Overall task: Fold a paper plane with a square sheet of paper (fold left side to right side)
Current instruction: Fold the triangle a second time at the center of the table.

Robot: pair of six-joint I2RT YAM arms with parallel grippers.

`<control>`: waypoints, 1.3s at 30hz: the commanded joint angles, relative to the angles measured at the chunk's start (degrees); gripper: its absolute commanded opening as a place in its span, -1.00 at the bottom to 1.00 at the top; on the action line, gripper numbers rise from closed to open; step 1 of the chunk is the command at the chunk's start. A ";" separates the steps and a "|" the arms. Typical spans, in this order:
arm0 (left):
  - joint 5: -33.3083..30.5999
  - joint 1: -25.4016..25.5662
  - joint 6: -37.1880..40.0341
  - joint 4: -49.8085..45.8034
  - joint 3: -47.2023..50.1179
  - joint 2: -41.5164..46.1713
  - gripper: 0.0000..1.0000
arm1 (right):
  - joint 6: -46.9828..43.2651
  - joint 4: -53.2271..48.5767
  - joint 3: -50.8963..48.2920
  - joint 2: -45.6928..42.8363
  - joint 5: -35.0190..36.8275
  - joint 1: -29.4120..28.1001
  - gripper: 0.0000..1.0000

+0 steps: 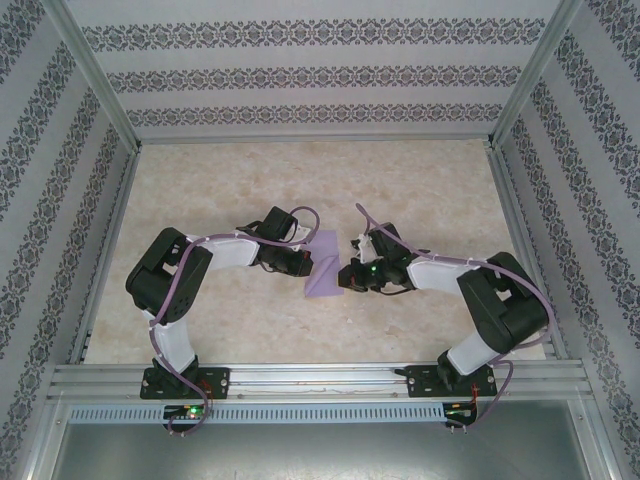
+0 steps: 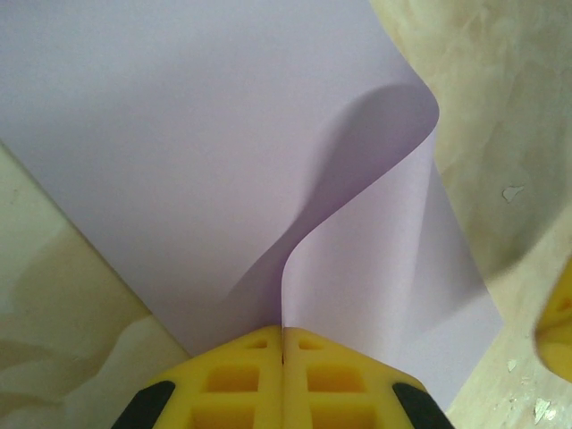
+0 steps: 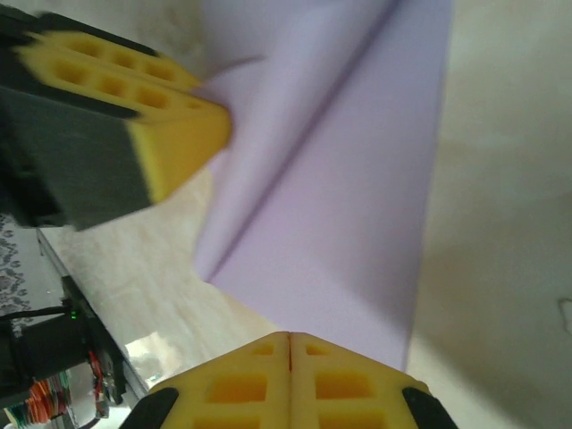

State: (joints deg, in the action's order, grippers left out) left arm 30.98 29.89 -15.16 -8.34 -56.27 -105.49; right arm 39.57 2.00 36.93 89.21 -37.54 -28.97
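Two pairs of jaws work the sheet of paper (image 1: 325, 268) on the counter (image 1: 250, 190). The left jaws pinch its curled edge, and the right jaws are clenched shut at its right edge. With nothing else pinning it, the sheet may slide and skew the crease.

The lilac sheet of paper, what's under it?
Marbled beige table shows around the sheet of paper, which curls over onto its own lower layer. Anything beneath the sheet is hidden.

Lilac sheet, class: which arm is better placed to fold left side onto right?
Likely left: left gripper is shut on the sheet, its edge curling up; right gripper is shut by the other side.
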 commanded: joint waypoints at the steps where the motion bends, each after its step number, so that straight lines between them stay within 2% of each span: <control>1: -2.42 -0.80 1.47 -0.94 0.95 -1.32 -0.98 | 2.00 1.21 2.02 -1.50 1.70 -1.61 -1.00; 15: -2.38 -0.68 1.71 -0.80 1.12 -1.35 -0.98 | 5.38 8.49 9.07 9.45 5.11 -4.69 -1.00; 39: -3.37 -0.75 2.41 -2.12 0.64 -1.64 -0.98 | 5.82 9.71 9.22 14.23 5.00 -5.23 -1.00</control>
State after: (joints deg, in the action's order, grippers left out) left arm 30.83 29.89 -14.04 -8.29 -56.23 -105.49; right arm 45.15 11.03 45.41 102.59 -33.41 -33.28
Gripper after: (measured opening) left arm 0.044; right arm 0.043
